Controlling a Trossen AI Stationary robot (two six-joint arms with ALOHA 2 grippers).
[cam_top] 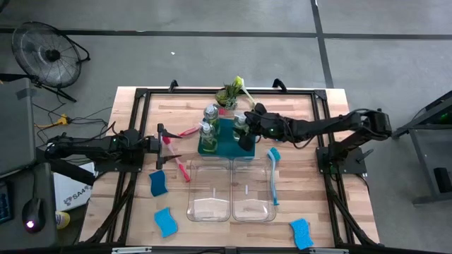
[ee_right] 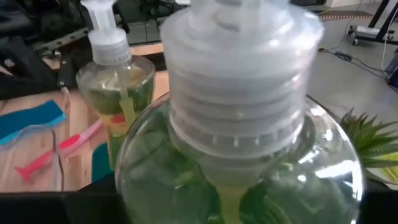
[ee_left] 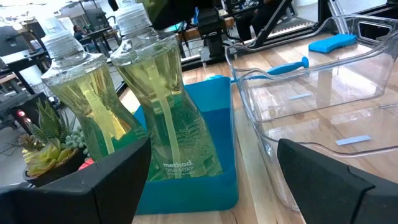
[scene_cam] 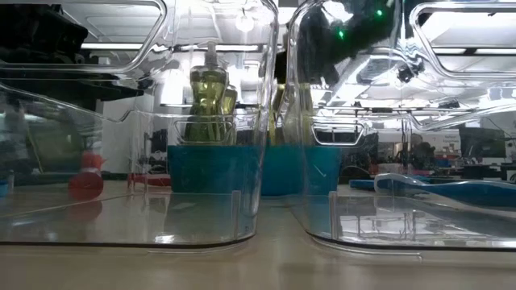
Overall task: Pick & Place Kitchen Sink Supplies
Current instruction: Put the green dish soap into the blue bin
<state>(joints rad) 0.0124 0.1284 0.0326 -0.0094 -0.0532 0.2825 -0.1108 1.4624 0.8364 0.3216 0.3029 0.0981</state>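
Yellow-green soap fills the pump bottle (ee_right: 239, 155) right in front of my right hand (cam_top: 244, 123); it is at the teal tray (cam_top: 227, 144) at the back of the wooden surface (cam_top: 311, 190). My fingers sit partway open at that bottle, but I cannot tell whether they grip it. My left hand (cam_top: 164, 143) hangs wide open and empty beside the tray, near two more bottles (ee_left: 174, 106). A blue brush (cam_top: 272, 173) lies by the clear bins (cam_top: 229, 190).
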